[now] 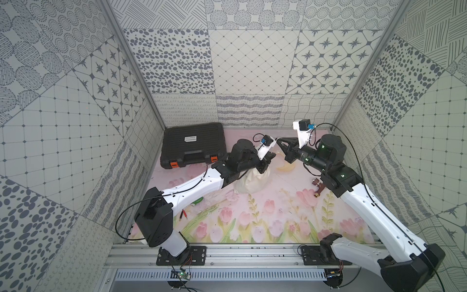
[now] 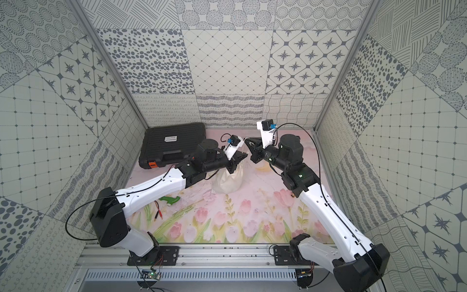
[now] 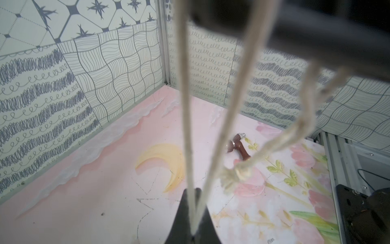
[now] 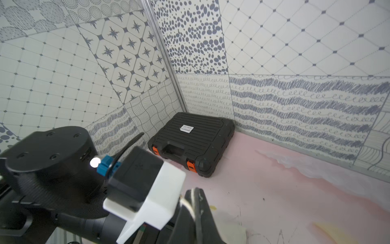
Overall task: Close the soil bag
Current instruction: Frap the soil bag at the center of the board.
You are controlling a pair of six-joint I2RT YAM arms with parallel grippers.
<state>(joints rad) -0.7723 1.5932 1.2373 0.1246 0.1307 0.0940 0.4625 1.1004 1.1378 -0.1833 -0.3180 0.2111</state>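
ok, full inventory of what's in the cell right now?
bag: one, cream cloth, middle of the mat, under the left claw.
cords: several strands, cream, stretched between the two claws, knotted end hanging loose.
case: one, black with orange latches, shut, back left corner.
green tool: one, on the mat, partly under the left arm.
red plugs: two, on the mat by the left arm.
brown fitting: one, brown with metal ends, on the mat near the right arm.
mat: one, pink floral, covers the floor.
left claw: shut on the cords.
right claw: shut on the cords.
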